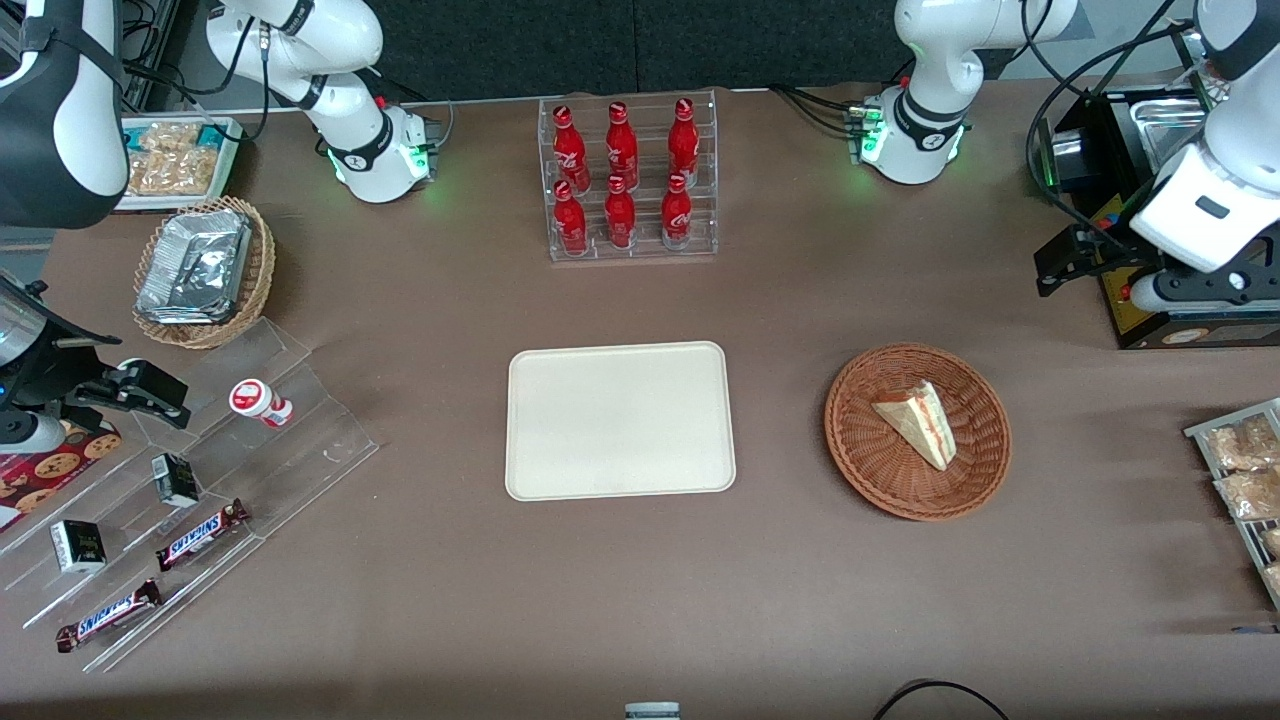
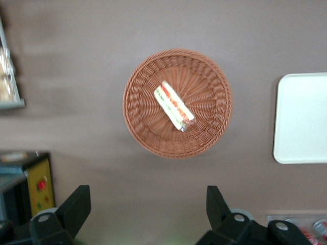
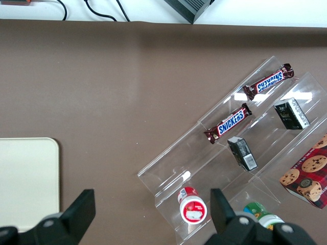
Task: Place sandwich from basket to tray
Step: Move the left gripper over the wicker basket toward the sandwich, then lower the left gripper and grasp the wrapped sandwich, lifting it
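Observation:
The sandwich [image 1: 920,420], a pale triangular wedge with red and green filling, lies in the round reddish-brown wicker basket [image 1: 850,450]. The wrist view shows the sandwich [image 2: 173,105] near the middle of the basket [image 2: 140,102]. The cream tray [image 1: 620,420] lies flat and bare beside the basket, toward the parked arm's end; its edge shows in the wrist view [image 2: 301,117]. My left gripper [image 1: 1062,265] hangs open and empty well above the table. It is farther from the front camera than the basket, toward the working arm's end. Its fingers [image 2: 76,204] stand wide apart over bare table.
A clear rack of red bottles [image 1: 628,180] stands farther back than the tray. A black box [image 1: 1150,300] sits under the working arm. Bagged snacks [image 1: 1245,480] lie at the working arm's end. Stepped acrylic shelves [image 1: 200,500] and a tan basket of foil trays [image 1: 200,270] are at the parked arm's end.

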You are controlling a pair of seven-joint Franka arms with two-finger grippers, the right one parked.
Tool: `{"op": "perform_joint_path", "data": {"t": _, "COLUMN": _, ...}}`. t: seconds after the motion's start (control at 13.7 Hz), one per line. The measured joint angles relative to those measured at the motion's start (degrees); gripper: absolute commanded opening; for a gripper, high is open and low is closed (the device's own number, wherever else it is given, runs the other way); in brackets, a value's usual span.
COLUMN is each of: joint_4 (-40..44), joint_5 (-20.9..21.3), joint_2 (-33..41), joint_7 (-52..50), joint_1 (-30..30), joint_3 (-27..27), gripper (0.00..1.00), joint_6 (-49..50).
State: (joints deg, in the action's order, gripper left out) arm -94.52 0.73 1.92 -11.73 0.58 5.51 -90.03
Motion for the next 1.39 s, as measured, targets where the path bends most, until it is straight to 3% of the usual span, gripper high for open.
{"op": "perform_joint_path", "data": {"t": 0.22, "joint_4": -1.6, "joint_5": -0.4, "joint_2": -4.5, "joint_7": -15.2, "joint_1": 0.1, "joint_3": 0.0, "gripper": 1.00, "joint_6": -1.0}}
{"op": "perform_joint_path", "data": {"t": 0.37, "joint_4": -5.5, "joint_5": -0.3, "joint_2": -7.3, "joint_7": -19.8, "joint_1": 0.8, "joint_3": 0.2, "gripper": 1.00, "joint_6": -6.2}}
{"op": "perform_joint_path", "data": {"t": 0.88, "joint_4": -23.3, "joint_5": -0.3, "joint_2": -9.3, "joint_7": -26.5, "joint_1": 1.5, "joint_3": 0.3, "gripper": 1.00, "joint_6": -27.3}}
{"op": "perform_joint_path", "data": {"t": 1.39, "joint_4": -26.3, "joint_5": -0.3, "joint_2": -18.5, "joint_7": -32.9, "joint_1": 3.8, "joint_3": 0.4, "gripper": 1.00, "joint_6": -41.8}}
